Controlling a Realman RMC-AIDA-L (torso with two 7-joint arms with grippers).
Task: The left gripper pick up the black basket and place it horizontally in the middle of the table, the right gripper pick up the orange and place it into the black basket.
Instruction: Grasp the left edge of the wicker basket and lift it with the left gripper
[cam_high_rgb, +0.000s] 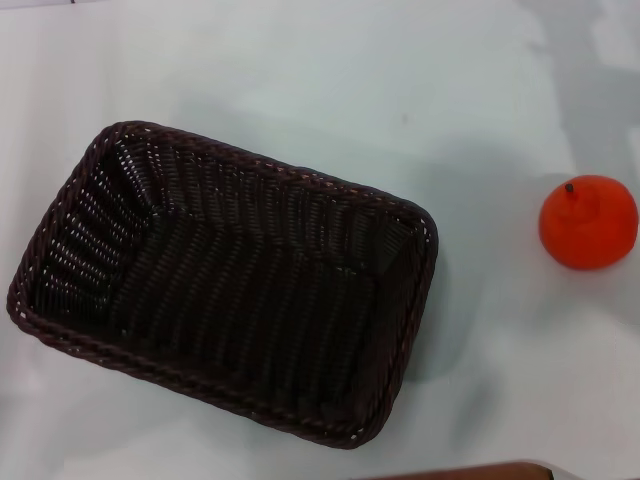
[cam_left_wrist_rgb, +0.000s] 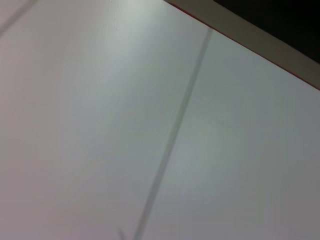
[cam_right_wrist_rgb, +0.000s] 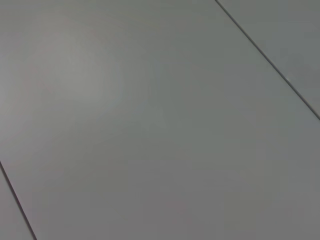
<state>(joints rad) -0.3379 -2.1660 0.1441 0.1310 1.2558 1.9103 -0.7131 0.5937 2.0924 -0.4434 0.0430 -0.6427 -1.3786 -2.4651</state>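
Note:
The black basket (cam_high_rgb: 225, 275) lies on the white table (cam_high_rgb: 330, 90) at the left and middle of the head view, turned a little askew, open side up and empty. The orange (cam_high_rgb: 588, 221) sits on the table at the right edge, apart from the basket, stem up. Neither gripper shows in any view. The left wrist view shows a plain pale surface (cam_left_wrist_rgb: 125, 125) with a thin dark line across it. The right wrist view shows only a plain grey surface (cam_right_wrist_rgb: 150, 125) with thin dark lines.
An edge (cam_left_wrist_rgb: 260, 42) with a red trim and a dark area beyond it shows in the left wrist view. A brown strip (cam_high_rgb: 470, 472) shows at the bottom edge of the head view. Bare table lies between basket and orange.

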